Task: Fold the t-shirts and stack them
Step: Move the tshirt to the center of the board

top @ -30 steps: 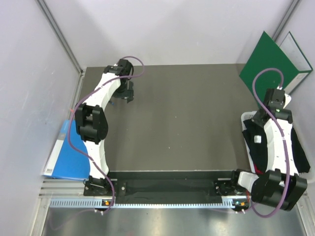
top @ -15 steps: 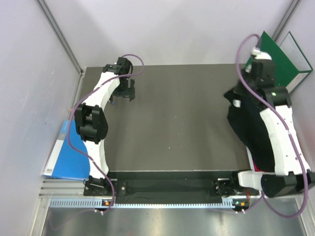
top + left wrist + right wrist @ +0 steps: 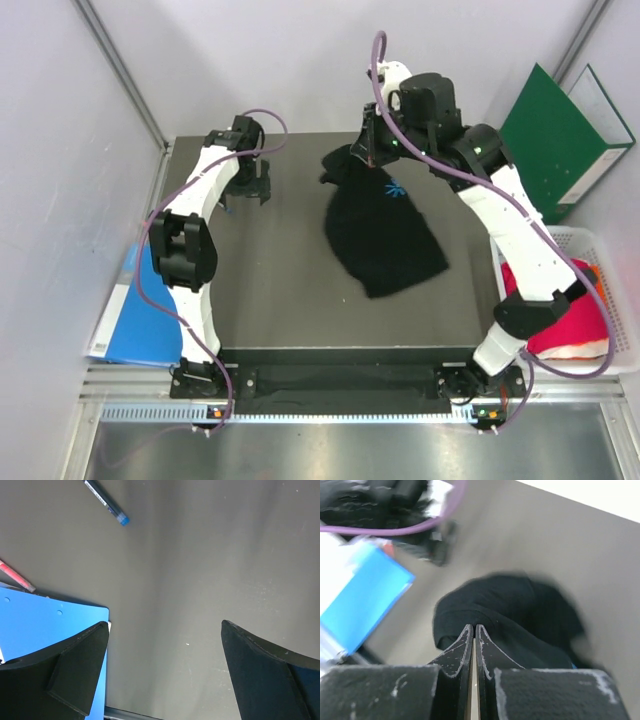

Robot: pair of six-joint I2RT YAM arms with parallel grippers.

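Observation:
The black t-shirt hangs over the middle of the table, with a small blue mark near its top. My right gripper is shut on its upper edge at the back of the table. In the right wrist view the gripper pinches a fold of the black cloth. The magenta-red t-shirt lies in the white basket at the right, with a bit of orange cloth beside it. My left gripper hovers at the back left, open and holding nothing, with bare table between its fingers.
A green folder leans at the back right. A blue folder lies off the table's left edge and also shows as the blue folder in the left wrist view. A black pen and a red pen lie near it.
My right arm has swung from the basket up and left to the back middle, carrying the black t-shirt out. The magenta-red t-shirt now shows in the basket. The left arm has barely moved.

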